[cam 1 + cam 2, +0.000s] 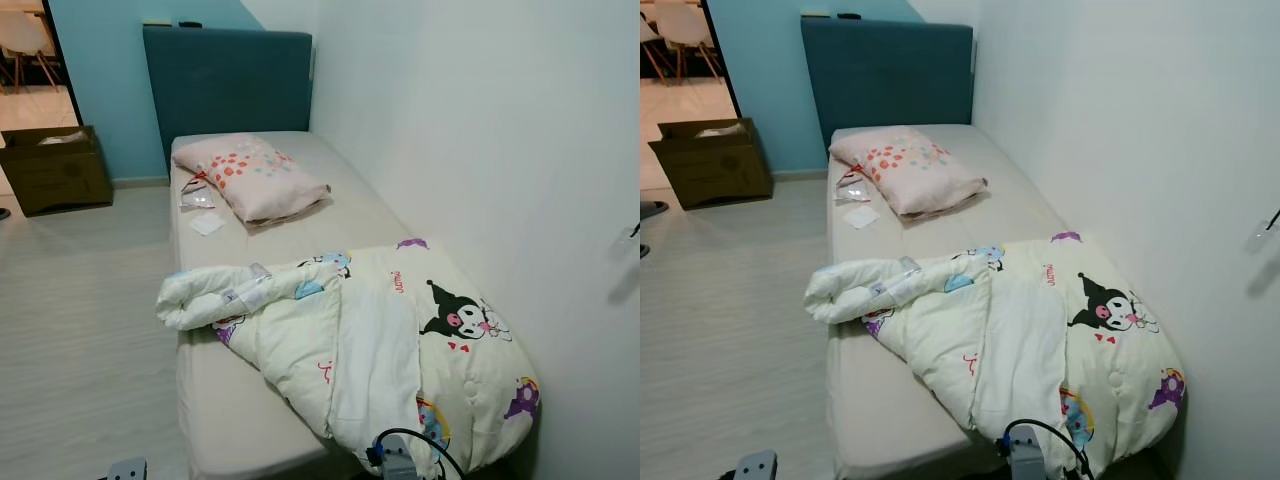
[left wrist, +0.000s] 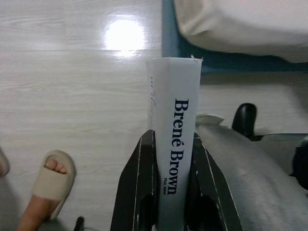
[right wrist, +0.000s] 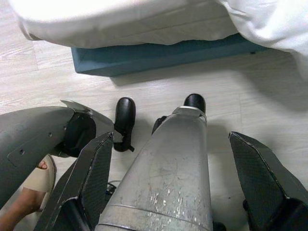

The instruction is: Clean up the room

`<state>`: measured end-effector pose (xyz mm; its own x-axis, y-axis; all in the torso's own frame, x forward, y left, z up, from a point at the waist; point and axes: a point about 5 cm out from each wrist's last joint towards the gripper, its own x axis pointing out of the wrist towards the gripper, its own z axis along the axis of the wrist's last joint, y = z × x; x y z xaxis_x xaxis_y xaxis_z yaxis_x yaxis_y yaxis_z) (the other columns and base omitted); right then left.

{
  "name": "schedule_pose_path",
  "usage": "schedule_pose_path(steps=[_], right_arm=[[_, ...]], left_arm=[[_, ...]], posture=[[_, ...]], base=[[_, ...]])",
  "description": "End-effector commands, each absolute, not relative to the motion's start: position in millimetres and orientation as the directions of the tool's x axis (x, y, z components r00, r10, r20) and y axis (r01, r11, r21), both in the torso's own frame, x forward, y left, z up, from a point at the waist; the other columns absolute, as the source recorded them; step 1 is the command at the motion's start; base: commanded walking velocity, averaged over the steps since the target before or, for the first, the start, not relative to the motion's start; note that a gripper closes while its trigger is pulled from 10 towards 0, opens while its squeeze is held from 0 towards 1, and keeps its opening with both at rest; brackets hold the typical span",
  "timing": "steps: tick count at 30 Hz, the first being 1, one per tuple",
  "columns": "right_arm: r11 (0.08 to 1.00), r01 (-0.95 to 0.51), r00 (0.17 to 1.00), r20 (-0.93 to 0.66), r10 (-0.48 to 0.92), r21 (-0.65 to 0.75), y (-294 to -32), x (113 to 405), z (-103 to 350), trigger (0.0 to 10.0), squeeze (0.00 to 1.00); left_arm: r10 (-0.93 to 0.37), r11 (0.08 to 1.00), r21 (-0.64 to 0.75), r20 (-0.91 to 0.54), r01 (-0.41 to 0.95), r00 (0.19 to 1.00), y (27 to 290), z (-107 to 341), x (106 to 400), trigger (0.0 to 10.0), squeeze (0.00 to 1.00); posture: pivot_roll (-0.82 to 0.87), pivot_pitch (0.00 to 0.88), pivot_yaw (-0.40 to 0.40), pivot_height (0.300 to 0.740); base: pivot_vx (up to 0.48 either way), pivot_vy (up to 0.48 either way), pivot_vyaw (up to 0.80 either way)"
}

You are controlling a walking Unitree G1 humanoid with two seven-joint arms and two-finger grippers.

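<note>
Pincer fingers on the left arm, the left pincer (image 2: 168,163), were pressed against both faces of a white book (image 2: 174,130) with "Brené Brown" printed down its spine, so the book stood upright between them, hanging low over the pale wooden floor (image 2: 72,96) just beside the blue bed base (image 2: 231,60). The right pincer (image 3: 173,168) hung idle with its two black fingers spread wide apart and nothing between them, pointing down at the robot's own leg and the floor by the bed. A person's foot in a beige slipper (image 2: 50,183) stood near the robot.

Ahead lay the bed (image 1: 300,210) against the white wall, with a teal headboard (image 1: 230,80). A pink pillow (image 1: 255,175) sat askew near the head, with some small wrappers and a scrap of paper (image 1: 205,222) just beside it on the sheet. A cartoon-printed quilt (image 1: 400,340) was bunched and half rolled across the foot end. A brown cardboard box (image 1: 55,170) stood on the floor by the doorway.

My judgement was that the step in hand was carrying the collected book to a proper resting place, with the tidying well short of done. No shelf or worktop was visible, so the next move called for finding one while keeping the grip firm and the book upright. The litter and quilt remained to be dealt with.
</note>
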<state>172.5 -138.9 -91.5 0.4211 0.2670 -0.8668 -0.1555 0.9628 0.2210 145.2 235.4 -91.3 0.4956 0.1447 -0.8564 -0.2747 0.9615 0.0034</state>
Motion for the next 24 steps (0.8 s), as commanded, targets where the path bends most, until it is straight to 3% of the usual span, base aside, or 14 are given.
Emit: schedule_pose_path(steps=[1,13,21,24], right_arm=[[0.965,-0.145,0.423,-0.869,0.258,0.217,-141,173,-91,10.0,0.0],[0.96,-0.158,0.42,-0.864,0.278,0.232,-138,174,-91,10.0,0.0],[0.939,-0.251,0.396,-0.86,0.321,0.235,-130,173,-90,10.0,0.0],[0.934,-0.264,0.391,-0.858,0.333,0.242,-128,174,-90,10.0,0.0]], left_arm=[[0.141,0.964,0.006,-0.86,-0.267,0.49,234,-92,144,10.0,0.0],[0.14,0.967,0.013,-0.863,-0.256,0.485,234,-92,143,10.0,0.0],[0.14,0.968,0.016,-0.864,-0.252,0.484,235,-93,141,10.0,0.0],[0.138,0.971,0.019,-0.862,-0.24,0.488,234,-93,142,10.0,0.0]], posture=[[-0.01,0.0,-0.077,0.74],[-0.01,0.0,-0.08,0.74],[-0.01,0.0,-0.082,0.74],[0.0,0.0,-0.085,0.74]], base=[[-0.36,0.281,0.0],[-0.386,0.274,0.0],[-0.391,0.27,0.0],[0.0,0.0,0.0]])
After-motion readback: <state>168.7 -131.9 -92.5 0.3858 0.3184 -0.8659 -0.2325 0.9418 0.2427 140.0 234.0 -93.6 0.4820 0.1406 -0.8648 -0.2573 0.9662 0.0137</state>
